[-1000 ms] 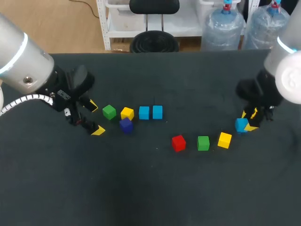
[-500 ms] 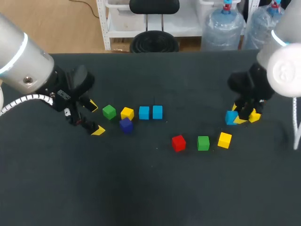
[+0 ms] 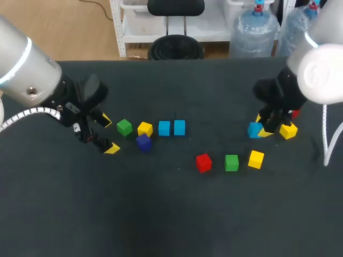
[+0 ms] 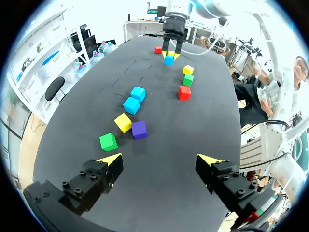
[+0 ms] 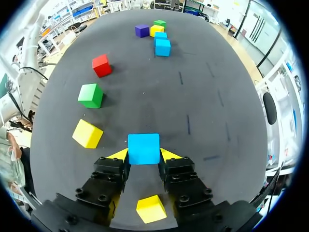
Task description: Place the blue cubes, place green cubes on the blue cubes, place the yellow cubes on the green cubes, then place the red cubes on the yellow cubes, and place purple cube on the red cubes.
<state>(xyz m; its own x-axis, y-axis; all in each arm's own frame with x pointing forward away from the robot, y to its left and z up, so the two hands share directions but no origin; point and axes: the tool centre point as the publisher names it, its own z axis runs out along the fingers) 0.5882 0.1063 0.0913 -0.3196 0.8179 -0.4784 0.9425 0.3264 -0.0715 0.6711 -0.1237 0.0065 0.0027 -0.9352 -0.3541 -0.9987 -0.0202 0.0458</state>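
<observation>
- Right gripper (image 3: 263,128), at the right middle of the head view, is clamped from two sides on a blue cube (image 3: 254,130).
- Just right of it lies a yellow cube (image 3: 288,130). Below and to the left runs a row of three cubes (image 3: 231,162).
- Left of centre sits the blue pair (image 3: 179,127), well apart from the held cube and level with it. I judge the carry runs straight leftward.
- Left gripper (image 3: 107,135), at far left with fingers spread and empty, is nearer that pair.
</observation>
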